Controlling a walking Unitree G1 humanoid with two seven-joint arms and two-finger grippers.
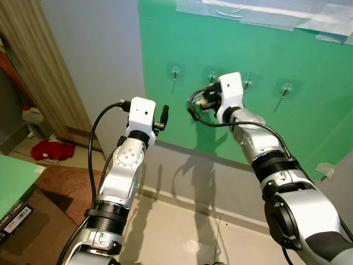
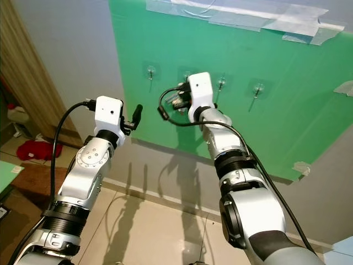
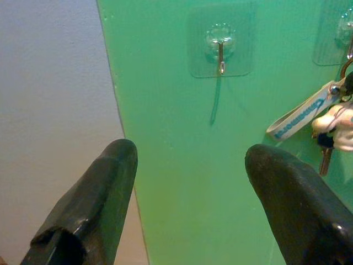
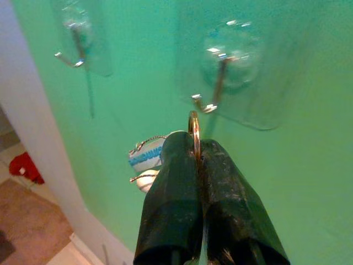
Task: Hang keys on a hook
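Four clear stick-on hooks sit in a row on a green wall panel (image 1: 220,44). My right gripper (image 4: 196,144) is shut on the gold key ring (image 4: 194,126), with the ring standing out of the fingertips just below the tip of the second hook from the left (image 4: 212,99). The keys' white-and-blue tag (image 4: 146,159) hangs under the fingers. In the left eye view the right gripper (image 1: 203,100) is up against the panel. My left gripper (image 3: 190,160) is open and empty, raised by the panel's left edge below the leftmost hook (image 3: 220,52), with the hanging keys (image 3: 328,124) beside it.
A grey wall (image 1: 94,49) lies left of the panel, then a wooden door frame (image 1: 38,66). A red cloth (image 1: 52,149) and a white jug (image 1: 33,115) are on the floor at left. A green board (image 1: 14,179) stands at my near left. Pale floor tiles (image 1: 182,232) lie below.
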